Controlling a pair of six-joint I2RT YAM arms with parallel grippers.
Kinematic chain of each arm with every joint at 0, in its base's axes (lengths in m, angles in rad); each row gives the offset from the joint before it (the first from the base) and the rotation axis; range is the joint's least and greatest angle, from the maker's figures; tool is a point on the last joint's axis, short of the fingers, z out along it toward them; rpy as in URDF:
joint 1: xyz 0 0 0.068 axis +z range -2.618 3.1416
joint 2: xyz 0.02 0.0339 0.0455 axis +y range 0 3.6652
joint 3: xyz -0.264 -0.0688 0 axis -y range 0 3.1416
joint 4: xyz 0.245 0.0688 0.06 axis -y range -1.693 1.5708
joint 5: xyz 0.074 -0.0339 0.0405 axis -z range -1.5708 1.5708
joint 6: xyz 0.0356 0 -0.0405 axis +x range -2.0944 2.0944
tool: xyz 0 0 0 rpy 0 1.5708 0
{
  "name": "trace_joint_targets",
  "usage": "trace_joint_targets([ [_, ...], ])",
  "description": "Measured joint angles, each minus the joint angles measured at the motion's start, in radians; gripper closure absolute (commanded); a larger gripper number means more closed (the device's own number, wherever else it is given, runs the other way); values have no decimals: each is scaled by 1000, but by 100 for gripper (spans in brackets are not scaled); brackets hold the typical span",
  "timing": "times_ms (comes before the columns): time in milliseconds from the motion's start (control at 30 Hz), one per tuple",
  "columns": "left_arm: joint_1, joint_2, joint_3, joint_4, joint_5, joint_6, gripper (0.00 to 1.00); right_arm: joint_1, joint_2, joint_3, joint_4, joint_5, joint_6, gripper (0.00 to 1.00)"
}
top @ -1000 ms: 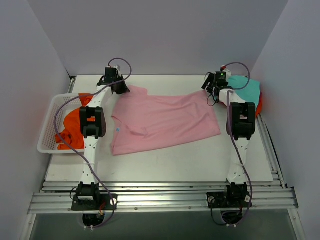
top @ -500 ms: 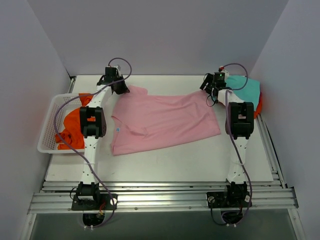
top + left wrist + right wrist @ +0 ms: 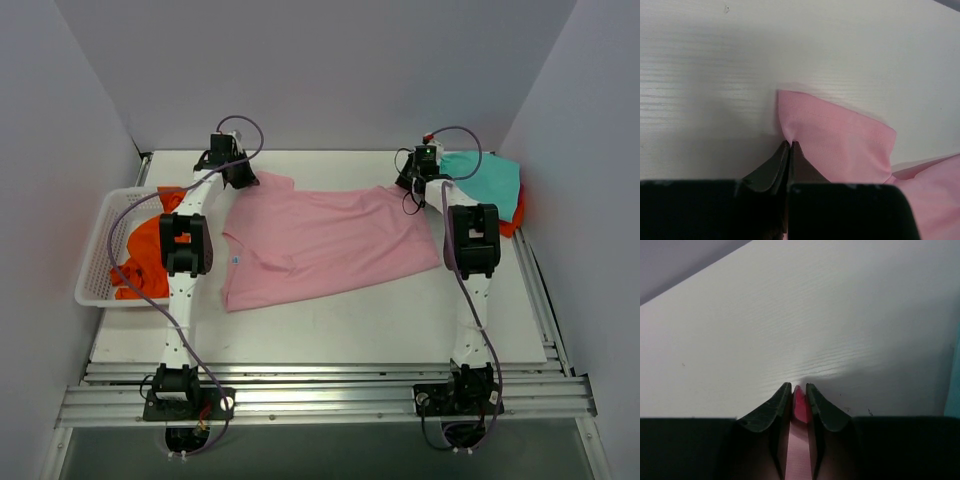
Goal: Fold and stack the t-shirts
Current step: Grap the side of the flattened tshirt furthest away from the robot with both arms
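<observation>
gripping the pink t-shirt (image 3: 320, 245) in left hand (image 3: 790, 144) and right hand (image 3: 798, 387), orange t-shirt (image 3: 145, 245) in basket (image 3: 93, 262).

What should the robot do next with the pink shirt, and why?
Probably lift both far corners a little, together. The left end effector and the right end effector each pinch an edge of the pink shirt, which lies flat with its near side folded in.

top external: looking down from high at 6 o'clock, taking in the whole table (image 3: 330, 335) | left wrist: hovering very near the tabletop, facing the pink t-shirt (image 3: 840, 140) edge at 11 o'clock | right wrist: sitting equally near at 1 o'clock, sharing that shirt with both other views
</observation>
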Motion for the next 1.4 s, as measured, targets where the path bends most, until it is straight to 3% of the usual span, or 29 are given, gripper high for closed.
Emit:
trace_joint_targets([
  [100, 0, 0, 0, -1, 0, 1, 98, 3, 0, 0, -10, 0, 3, 100],
  [500, 0, -23, -60, 66, 65, 30, 98, -8, 1, -15, 6, 22, 7, 100],
  [967, -12, -241, -176, 124, 118, 111, 98, -35, -145, -32, 7, 28, 24, 100],
  [1133, -21, -336, -307, 153, 120, 140, 98, -35, -203, -89, 26, 27, 25, 100],
  [1400, -63, -541, -655, 217, 69, 206, 98, -38, -302, -263, 57, 27, 33, 100],
])
